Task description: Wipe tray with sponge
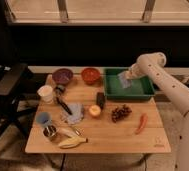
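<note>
The gripper [127,76] is above the tray [147,91], and its jaws are together, clamped on the sponge [123,80], which hangs just under them and slants toward the tray floor; whether its lower edge touches the floor, I cannot tell. That is the relation that counts: the sponge is right at the jaws, near the tray's back wall, and the bare green floor spreads out in front of them toward the table's middle. The tray's long axis runs side to side, so I judge a wipe wants to travel along that line and forward. Nothing but the sponge shows inside the tray. Moving out from the jaws, the red bowl [90,75] stands just beside the tray's short end, and the purple bowl [62,76] comes beyond it; I see nothing in either. In front of the tray sit a dark block [101,100], grapes [120,112] and an apple [94,110]. Farther off lie a grey-blue cloth [74,113] and a red chili [142,123]. Farthest from the jaws are a blue cup [43,119] and a banana [71,142].
</note>
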Controlling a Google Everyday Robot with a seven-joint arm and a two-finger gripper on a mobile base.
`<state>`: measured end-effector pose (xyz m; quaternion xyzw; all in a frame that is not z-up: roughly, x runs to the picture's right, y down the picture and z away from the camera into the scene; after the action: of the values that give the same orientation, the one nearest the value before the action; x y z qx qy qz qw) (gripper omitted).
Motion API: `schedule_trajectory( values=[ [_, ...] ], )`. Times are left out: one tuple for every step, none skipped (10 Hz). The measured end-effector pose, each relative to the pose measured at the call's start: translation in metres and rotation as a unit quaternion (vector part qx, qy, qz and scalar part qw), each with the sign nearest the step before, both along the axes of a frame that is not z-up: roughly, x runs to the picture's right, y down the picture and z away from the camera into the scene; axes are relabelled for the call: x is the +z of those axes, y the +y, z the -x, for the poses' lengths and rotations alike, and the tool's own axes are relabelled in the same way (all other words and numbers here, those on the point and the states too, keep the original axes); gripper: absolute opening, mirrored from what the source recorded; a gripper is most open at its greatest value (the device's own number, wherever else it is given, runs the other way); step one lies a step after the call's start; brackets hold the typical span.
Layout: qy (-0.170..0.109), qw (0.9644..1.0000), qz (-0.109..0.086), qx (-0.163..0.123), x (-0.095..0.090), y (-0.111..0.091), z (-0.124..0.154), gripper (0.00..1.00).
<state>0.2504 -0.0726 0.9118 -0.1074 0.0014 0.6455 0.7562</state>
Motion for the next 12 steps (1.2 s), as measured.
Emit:
schedule_trajectory(
  values=[
    [0.004,1.0000,0.007,-0.002,0.011,0.006,0.003,0.00],
    [0.008,0.9998,0.017,-0.001,0.019,0.013,0.001,0.00],
    [0.013,0.9995,0.030,0.001,0.029,0.023,-0.003,0.00],
    [0.015,0.9989,0.044,0.004,0.038,0.032,-0.004,0.00],
    [0.018,0.9982,0.057,0.007,0.043,0.039,-0.006,0.00],
    [0.023,0.9976,0.065,0.008,0.045,0.043,-0.012,0.00],
    [0.035,0.9964,0.076,0.011,0.048,0.050,-0.027,0.00],
    [0.045,0.9955,0.083,0.012,0.052,0.053,-0.039,0.00],
    [0.056,0.9946,0.086,0.014,0.055,0.052,-0.051,0.00],
    [0.068,0.9937,0.088,0.015,0.060,0.050,-0.062,0.00],
    [0.082,0.9926,0.088,0.017,0.068,0.043,-0.072,0.00],
    [0.089,0.9922,0.085,0.017,0.072,0.037,-0.074,0.00]
  ],
)
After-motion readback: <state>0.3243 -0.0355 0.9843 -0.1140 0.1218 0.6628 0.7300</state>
